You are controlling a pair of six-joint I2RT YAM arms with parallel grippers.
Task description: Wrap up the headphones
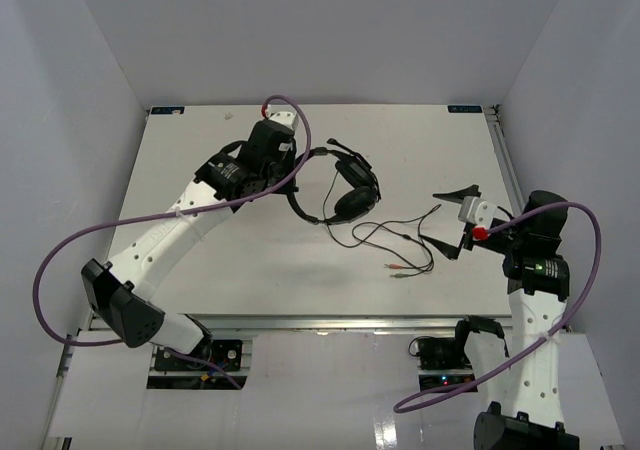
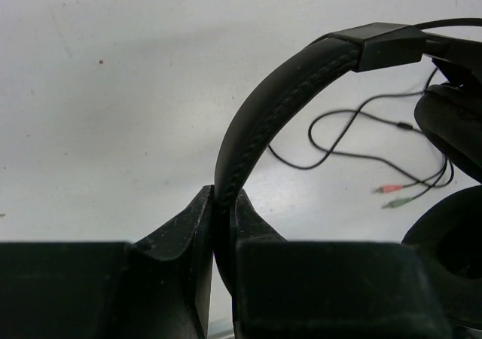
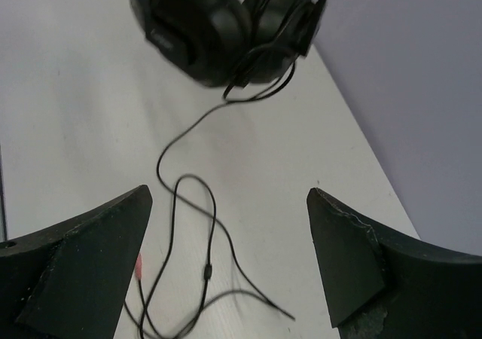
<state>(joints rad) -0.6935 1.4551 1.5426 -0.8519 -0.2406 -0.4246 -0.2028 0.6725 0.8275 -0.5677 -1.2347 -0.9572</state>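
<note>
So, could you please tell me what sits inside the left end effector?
The stitched black padded headband of the black over-ear headphones, clamped in the left end effector. Its stretch below the fingertips is covered.

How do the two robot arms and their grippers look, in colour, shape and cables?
The left arm and right arm have white links and black joints. A thick purple cable loops along each. The left gripper and right gripper have black wedge-shaped fingers; a red knob sits on the right one.

Black over-ear headphones (image 1: 352,192) mid-table (image 1: 250,260), headband pinched in left gripper (image 2: 224,207), earcups side by side. Thin cord (image 1: 400,238) unwound, lying in loose loops, red/green plugs (image 1: 398,268) at its end.
</note>
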